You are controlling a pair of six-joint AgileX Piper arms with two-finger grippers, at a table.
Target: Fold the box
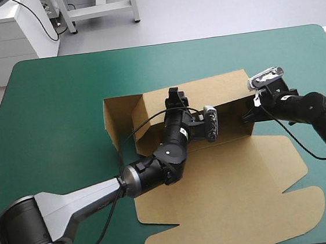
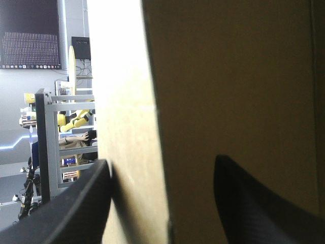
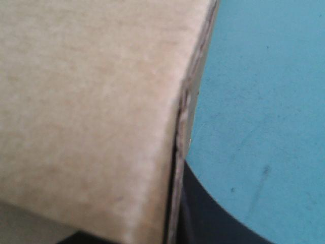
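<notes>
High view shows the teal-green table [image 1: 51,110] carrying the box [image 1: 240,189] at its middle: a stiff, matte brown sheet, lid flat, back wall [image 1: 218,96] raised. The left hand [image 1: 175,97], spread, straddles that wall. The right hand [image 1: 249,115] pinches its end, so uneven pushing could buckle a crease or let the wall spring flat.

High cam: above and behind the robot, facing forward and down. Most of the teal-green table [image 1: 57,110] is in frame, far edge near the top. Left wrist cam: looks along the left gripper [image 2: 161,160], roughly level, tight against a raised wall of the box [image 1: 207,100], with room beyond. Right wrist cam: very close on the box's end corner, table beside it. Overlap: all three see the box; only the high cam shows both spots.
</notes>
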